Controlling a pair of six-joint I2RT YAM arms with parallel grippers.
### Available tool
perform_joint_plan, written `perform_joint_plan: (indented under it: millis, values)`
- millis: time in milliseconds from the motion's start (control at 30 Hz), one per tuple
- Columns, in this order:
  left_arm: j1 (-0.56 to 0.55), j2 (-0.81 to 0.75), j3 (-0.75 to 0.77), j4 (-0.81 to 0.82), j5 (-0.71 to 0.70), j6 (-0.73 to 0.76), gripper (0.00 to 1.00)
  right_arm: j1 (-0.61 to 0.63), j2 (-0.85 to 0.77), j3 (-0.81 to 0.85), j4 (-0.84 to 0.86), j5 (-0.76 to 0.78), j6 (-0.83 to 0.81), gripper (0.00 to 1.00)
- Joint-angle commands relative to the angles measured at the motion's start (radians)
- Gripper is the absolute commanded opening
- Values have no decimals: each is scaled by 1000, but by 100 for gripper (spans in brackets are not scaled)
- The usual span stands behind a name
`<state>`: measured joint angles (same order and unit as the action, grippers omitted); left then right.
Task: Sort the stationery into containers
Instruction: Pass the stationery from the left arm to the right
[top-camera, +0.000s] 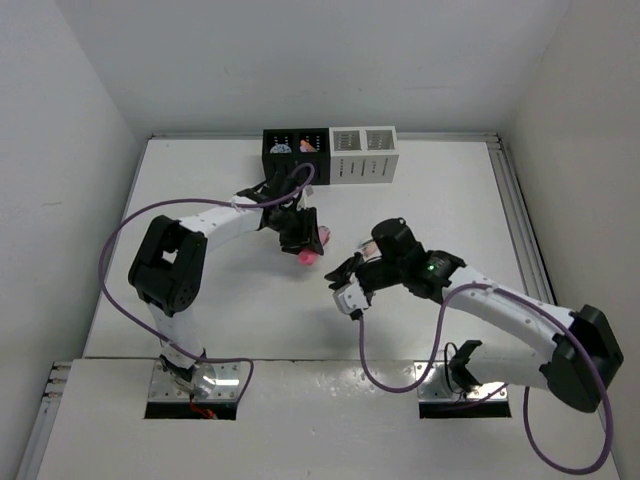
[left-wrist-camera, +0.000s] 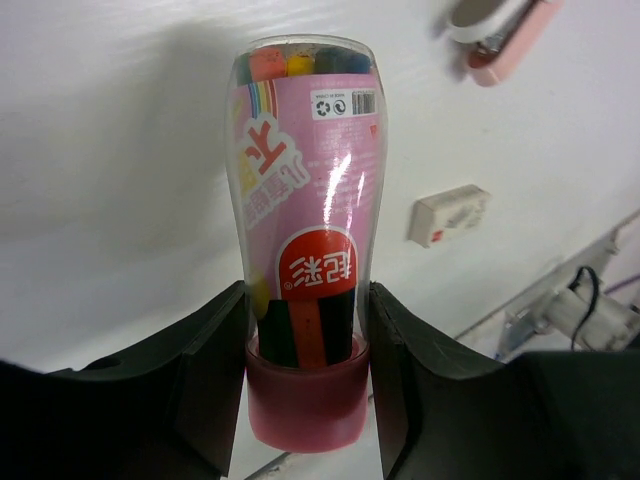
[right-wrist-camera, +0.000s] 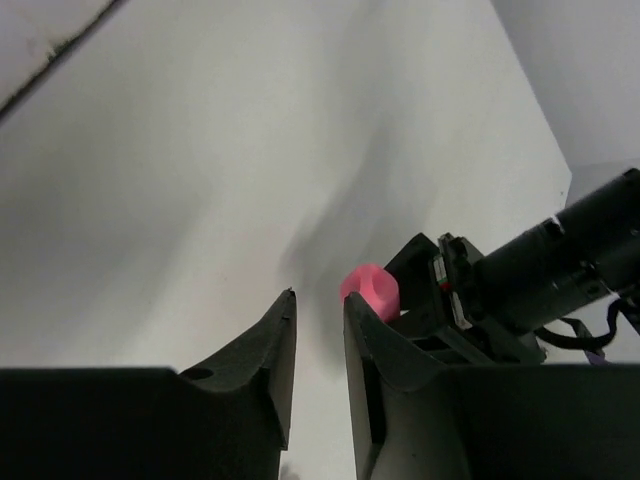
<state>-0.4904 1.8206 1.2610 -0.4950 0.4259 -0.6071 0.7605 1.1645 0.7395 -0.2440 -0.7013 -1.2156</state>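
My left gripper (top-camera: 303, 238) (left-wrist-camera: 307, 300) is shut on the hot-pink tube (left-wrist-camera: 305, 180), a clear cylinder of coloured pens with a pink cap, and holds it above the table; its pink end shows in the top view (top-camera: 308, 257) and the right wrist view (right-wrist-camera: 370, 288). A pale lilac-pink stick (left-wrist-camera: 515, 40) and a white-and-pink eraser block (left-wrist-camera: 448, 215) lie on the table beyond it. My right gripper (top-camera: 345, 283) (right-wrist-camera: 318, 300) stands slightly open and empty, just right of the tube. The black organizer (top-camera: 295, 162) holds a blue-white item and a pinkish one. The white organizer (top-camera: 365, 165) stands beside it.
Both organizers stand side by side against the back wall. White walls close in the table on the left, back and right. The left arm's purple cable (top-camera: 120, 240) loops out to the left, the right arm's cable (top-camera: 400, 385) hangs near the front edge.
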Motion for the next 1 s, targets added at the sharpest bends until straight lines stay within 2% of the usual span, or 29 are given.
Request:
perform_joint_plan:
  millis: [0, 200, 300, 333, 533, 767, 967]
  values:
    - [-13, -41, 46, -39, -124, -2, 0, 80, 70, 40, 15, 181, -88, 26]
    - [-42, -37, 58, -62, -220, -3, 0, 167, 204, 23, 227, 454, -71, 25]
    - [-54, -29, 75, -74, -291, -10, 0, 203, 270, 1, 464, 589, 4, 25]
    - [-54, -26, 77, -77, -295, -13, 0, 207, 282, 9, 489, 612, 45, 25]
    - [-59, -12, 83, -76, -266, -46, 0, 221, 348, 0, 606, 652, 39, 29]
    - [-59, -9, 87, -74, -239, -56, 0, 221, 425, 38, 583, 665, 16, 37]
    - [-59, -10, 94, -71, -225, -60, 0, 217, 474, 67, 581, 671, 7, 37]
